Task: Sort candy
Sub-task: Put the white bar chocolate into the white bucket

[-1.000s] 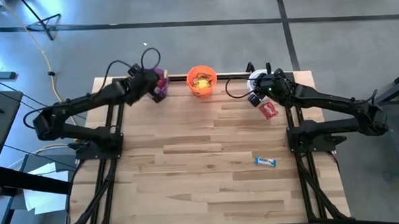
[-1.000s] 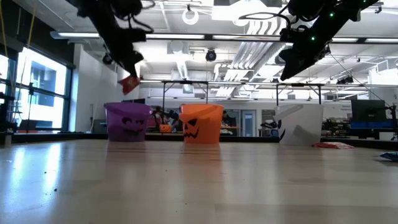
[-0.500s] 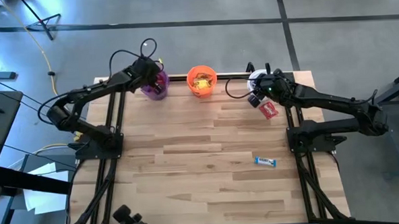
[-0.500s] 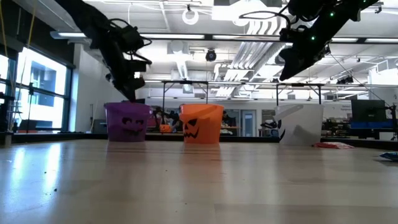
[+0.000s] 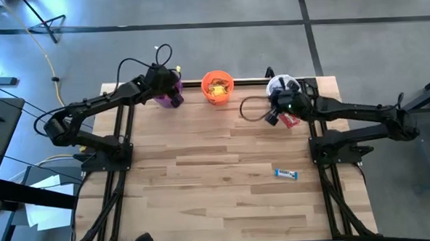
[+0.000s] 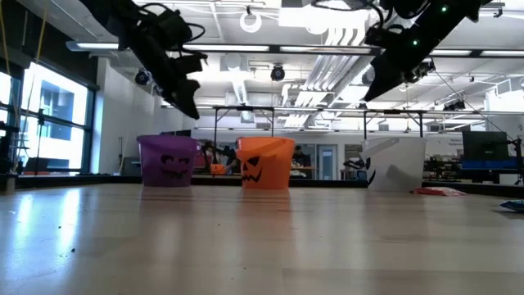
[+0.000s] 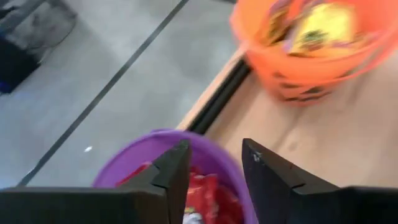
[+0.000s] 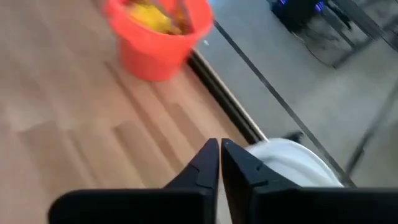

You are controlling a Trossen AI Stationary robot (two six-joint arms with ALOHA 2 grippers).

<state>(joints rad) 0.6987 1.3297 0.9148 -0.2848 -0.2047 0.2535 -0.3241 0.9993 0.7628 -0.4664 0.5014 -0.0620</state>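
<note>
My left gripper [image 5: 168, 86] [image 7: 214, 152] hangs open over the purple bucket [image 5: 165, 99] [image 7: 118, 171] at the table's far edge, with nothing between its fingers. Red candy packets [image 7: 208, 196] lie inside that bucket. My right gripper [image 5: 272, 119] [image 8: 219, 147] is shut and empty, raised above the table next to the white bucket [image 5: 280, 83] [image 8: 292, 163]. A red candy packet [image 5: 291, 120] lies flat on the table just right of it. A blue-and-white candy bar [image 5: 286, 174] lies flat farther toward the near edge.
The orange bucket [image 5: 217, 87] [image 6: 265, 162], filled with yellow candy, stands between the purple and white buckets along the far edge. The arms' dark frames run down both sides of the table. Bare wood spreads across the middle and the near half.
My left gripper has carried a red packet toward the table's right and down to the purple bucket and has let it go; the packet no longer hangs from its fingers. My right gripper has swung a little toward the near edge, beside the red packet on the table.
</note>
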